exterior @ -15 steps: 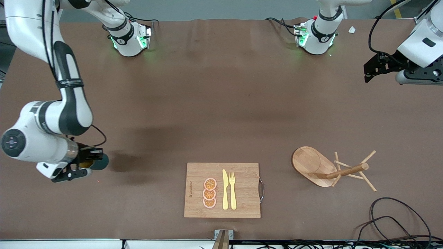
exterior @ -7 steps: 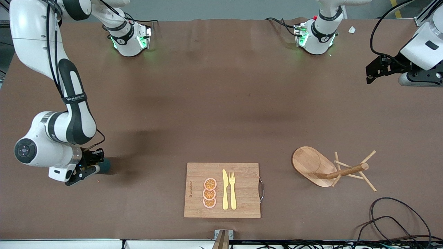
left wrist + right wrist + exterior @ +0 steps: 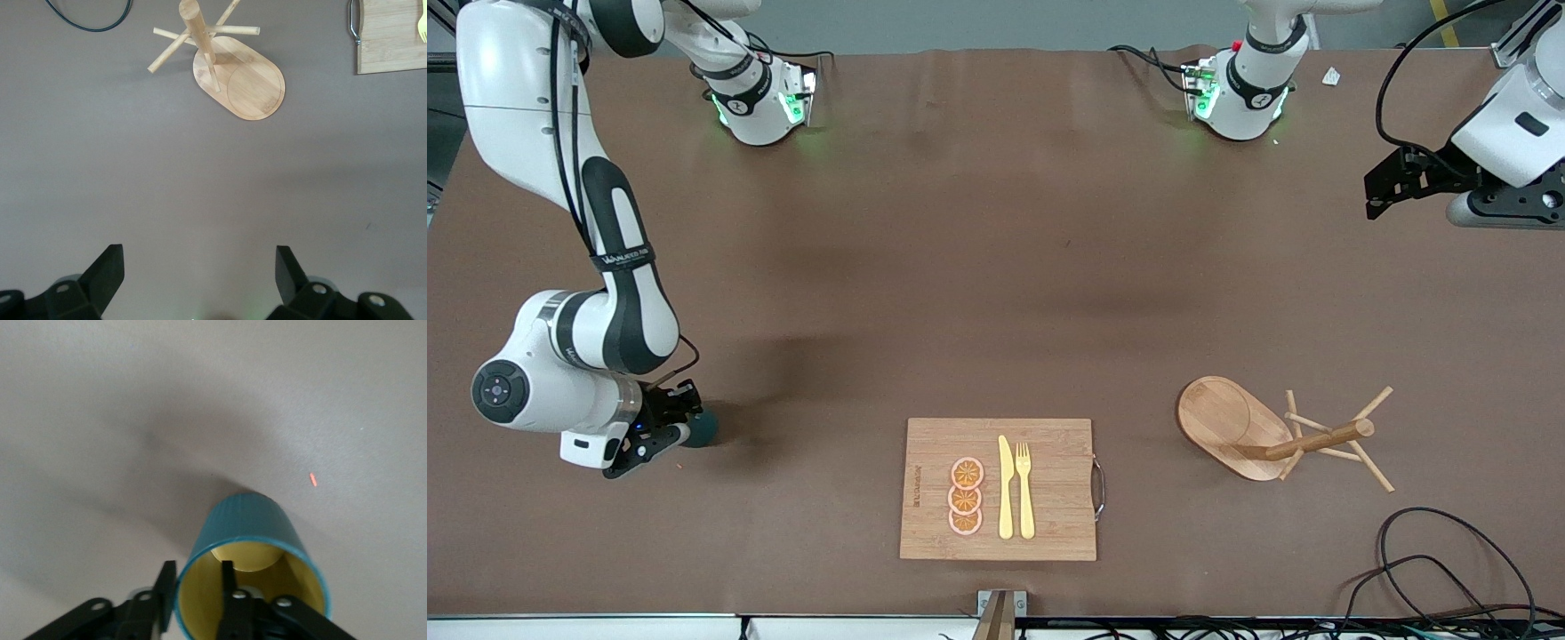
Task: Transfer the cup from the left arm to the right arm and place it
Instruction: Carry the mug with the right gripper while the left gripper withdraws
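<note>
Cup (image 3: 701,429) (image 3: 252,567): released at its rim by the right gripper (image 3: 671,428) (image 3: 195,600), low at the right arm's end of the table (image 3: 996,267). Left gripper (image 3: 1383,185) (image 3: 200,277): held spread apart, nothing in it, over the left arm's end; wooden peg rack (image 3: 1272,431) (image 3: 227,67) seen below it.

cup (image 3: 702,429) 1 — orange slices (image 3: 966,497) 3 — knife (image 3: 1006,487) 1 — fork (image 3: 1024,489) 1 — cutting board (image 3: 1049,533) 1 — peg rack (image 3: 1280,434) 1

Teal ribbed cup (image 3: 250,567), yellow inside, wall loose between opening right gripper (image 3: 197,593) fingers, at table's right-arm end.
</note>
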